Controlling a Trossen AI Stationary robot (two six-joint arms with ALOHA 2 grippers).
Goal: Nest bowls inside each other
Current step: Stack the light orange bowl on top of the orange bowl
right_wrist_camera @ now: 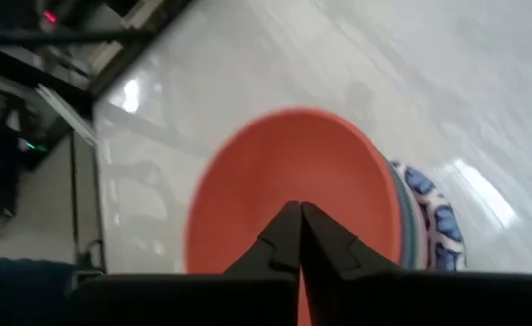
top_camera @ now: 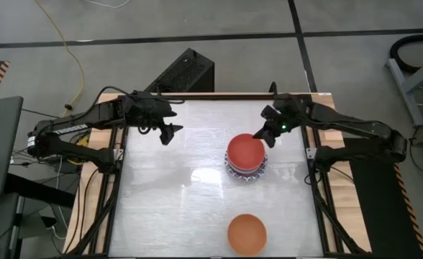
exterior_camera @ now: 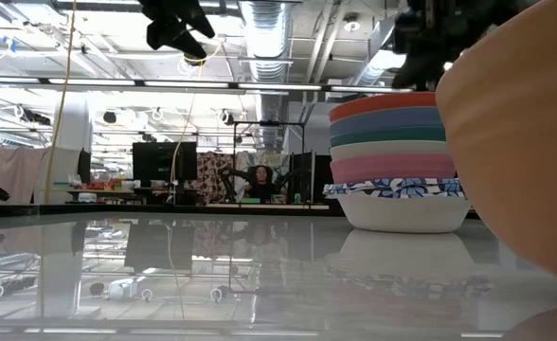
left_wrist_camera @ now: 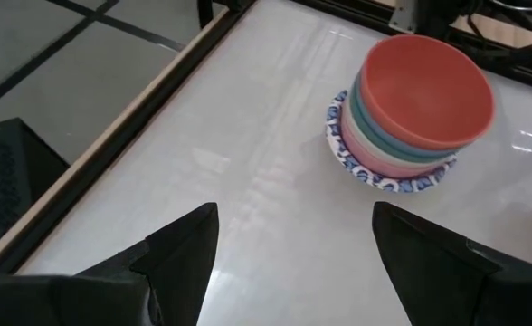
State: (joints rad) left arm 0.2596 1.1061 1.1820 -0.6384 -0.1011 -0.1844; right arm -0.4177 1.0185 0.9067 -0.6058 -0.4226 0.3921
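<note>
A stack of nested bowls (top_camera: 246, 157) stands right of the table's middle, a red bowl (right_wrist_camera: 284, 172) on top and a blue-and-white patterned bowl (exterior_camera: 397, 206) at the bottom, resting on the table. An orange bowl (top_camera: 247, 234) sits alone near the front edge. My right gripper (right_wrist_camera: 299, 210) is shut, its tips above the red bowl's far-right rim. Far left of the stack, my left gripper (left_wrist_camera: 293, 226) hangs open above bare table. My right gripper comes slanting down from the table's far right, its shut fingertips (top_camera: 260, 137) over the red bowl's far-right rim (right_wrist_camera: 248, 244). The fingers do not touch the rim. The bowl sits upright in the stack.
The glossy white tabletop has a wooden frame (top_camera: 100, 208) with black rails (top_camera: 318, 180) along its left and right sides. Bare surface lies between the stack and the orange bowl, and across the left half. The low view shows the orange bowl (exterior_camera: 515, 123) close and large.
</note>
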